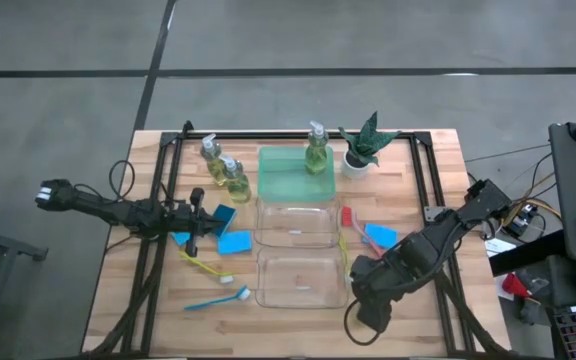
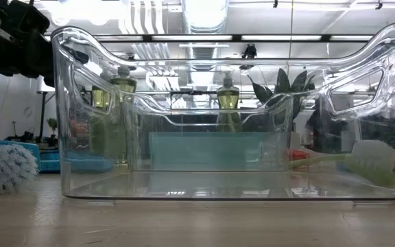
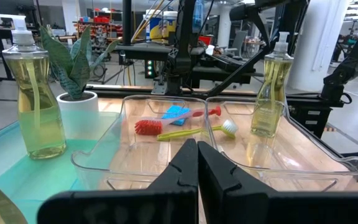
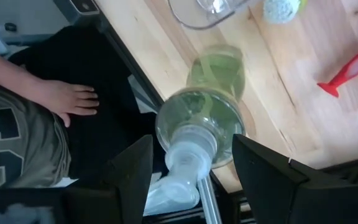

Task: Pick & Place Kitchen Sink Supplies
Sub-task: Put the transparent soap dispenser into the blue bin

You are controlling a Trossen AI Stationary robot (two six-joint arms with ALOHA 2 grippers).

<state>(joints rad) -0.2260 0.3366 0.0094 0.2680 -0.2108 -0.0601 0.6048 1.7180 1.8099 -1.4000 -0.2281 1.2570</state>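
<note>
Overhead, table-level, two wrist cameras

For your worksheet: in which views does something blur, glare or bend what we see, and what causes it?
Low view: the clear bin fills the frame, bending the bottles and plant behind it, ceiling lights glinting on its rim. Right wrist view: the pump bottle under the right pincer looks soft, too near. High view: even light, faint shadows.

Grey floor (image 1: pixel 58 130), striplit ceiling (image 2: pixel 204 38), wooden table (image 1: pixel 118 300)

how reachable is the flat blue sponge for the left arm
Likely yes: the left tool hovers well above the sponge, nothing lies between them, though its jaws are shut and must open first.
</note>
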